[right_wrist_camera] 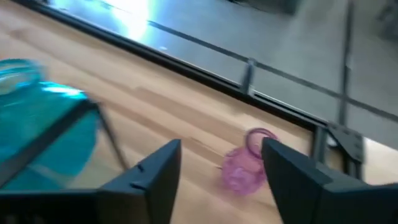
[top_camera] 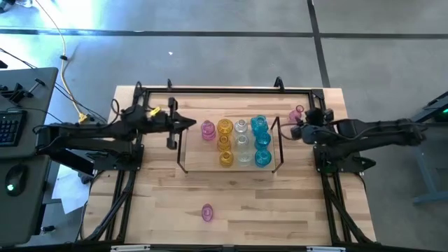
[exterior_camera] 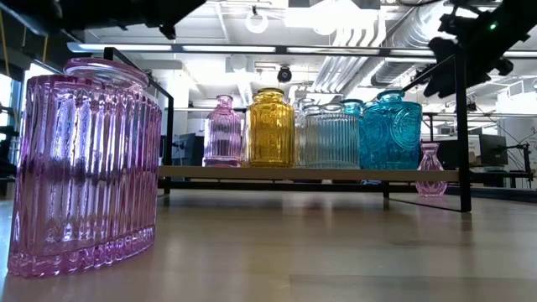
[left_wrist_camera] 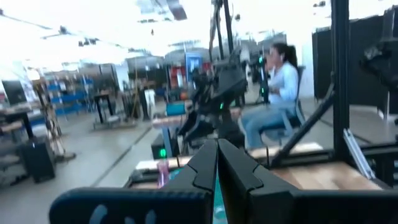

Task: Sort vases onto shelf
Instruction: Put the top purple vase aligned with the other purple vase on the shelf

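The shelf (top_camera: 198, 166) is a light-wood board with dark wire ends in the middle of the table. On it stand a pink vase (top_camera: 208, 130) and rows of yellow (top_camera: 225, 142), clear (top_camera: 242, 142) and cyan vases (top_camera: 262, 141). A small pink vase (right_wrist_camera: 244, 167) stands upright on the table just right of the shelf (exterior_camera: 430, 170). My right gripper (right_wrist_camera: 221, 163) hovers open above it, without touching. Another pink vase (top_camera: 207, 212) rests near the front edge. My left gripper (top_camera: 190, 124) is shut, pointing level toward the shelf's left end.
A black rail frame (top_camera: 224, 89) runs along the table's far edge and sides. The shelf's right wire upright (top_camera: 279, 143) stands between the cyan vases and my right gripper. Bare wood lies in front of the shelf. A person (left_wrist_camera: 273, 99) sits in the room beyond.
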Controlling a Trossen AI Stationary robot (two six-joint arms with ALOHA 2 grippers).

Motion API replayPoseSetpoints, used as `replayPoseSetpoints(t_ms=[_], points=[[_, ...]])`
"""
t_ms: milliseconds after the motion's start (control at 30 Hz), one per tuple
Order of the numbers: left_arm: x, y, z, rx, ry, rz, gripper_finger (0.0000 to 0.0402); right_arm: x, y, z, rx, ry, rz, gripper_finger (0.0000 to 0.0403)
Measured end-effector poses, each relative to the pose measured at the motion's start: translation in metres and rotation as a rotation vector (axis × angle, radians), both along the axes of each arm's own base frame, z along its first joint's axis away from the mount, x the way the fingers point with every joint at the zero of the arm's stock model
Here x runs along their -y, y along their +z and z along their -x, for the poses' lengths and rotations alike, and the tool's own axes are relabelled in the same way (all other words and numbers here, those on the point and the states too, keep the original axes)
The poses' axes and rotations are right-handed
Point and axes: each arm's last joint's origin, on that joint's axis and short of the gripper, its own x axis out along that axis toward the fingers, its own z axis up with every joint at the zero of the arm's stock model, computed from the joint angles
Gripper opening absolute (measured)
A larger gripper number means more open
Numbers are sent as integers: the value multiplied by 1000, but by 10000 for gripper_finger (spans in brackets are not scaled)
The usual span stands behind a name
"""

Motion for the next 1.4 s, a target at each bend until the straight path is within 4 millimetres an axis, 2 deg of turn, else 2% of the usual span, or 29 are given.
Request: replayPoseSetpoints(t_ms=[133, 233, 533, 700, 1400], points=[[1, -8, 4, 48, -4, 5, 7, 13, -4, -4, -34, -106, -26, 245], [1, -10, 5, 48, -5, 7, 7, 23, -10, -8, -76, -173, -68, 258], [5, -11, 4, 41, -23, 8, 7, 47, -23, -18, -143, -292, -185, 259], [10, -11, 3, 40, -50, -9, 7, 56, -26, -21, -145, -324, -195, 259], [18, -11, 2, 40, -90, -18, 7, 95, -41, -28, -185, -330, -315, 259]])
